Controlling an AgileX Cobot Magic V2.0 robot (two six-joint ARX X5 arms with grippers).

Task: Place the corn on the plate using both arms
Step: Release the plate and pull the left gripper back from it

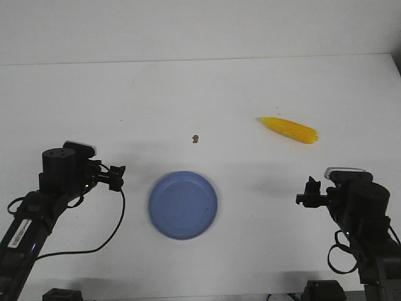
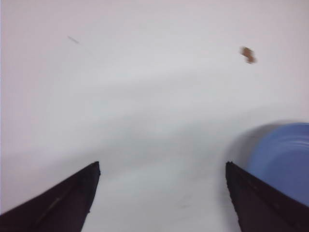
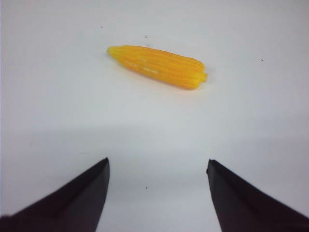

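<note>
Front view, table [image 1: 200, 81]: big and white, with everything sitting on it.
Left arm [image 1: 37, 207]: black, low on the robot's left side, with a black cable looping beside it.
Right arm [image 1: 363, 226]: black, low on the robot's right side.
Plate [image 1: 183, 204]: round and blue, flat on the table between the two grippers, nearer the left one.
Inside the plate: nothing lies in it; only its plain blue floor shows.
Plate from the left wrist [image 2: 285, 162]: only one blue edge shows, just past one finger of the left gripper [image 2: 161, 193].
Corn [image 1: 289, 129]: yellow, lying flat on the bare table, well apart from the plate, ahead of the right gripper [image 1: 303, 198].
Corn from the right wrist [image 3: 157, 66]: straight ahead of the right gripper [image 3: 157, 186], lying across, pointy end to one side, not touched by any finger.
Left gripper [image 1: 116, 177]: fingers spread wide, holding nothing.
Right gripper: fingers spread wide too, holding nothing.
Brown speck [image 1: 195, 138]: tiny, on the table past the plate; also seen ahead of the left gripper [image 2: 248, 54].
</note>
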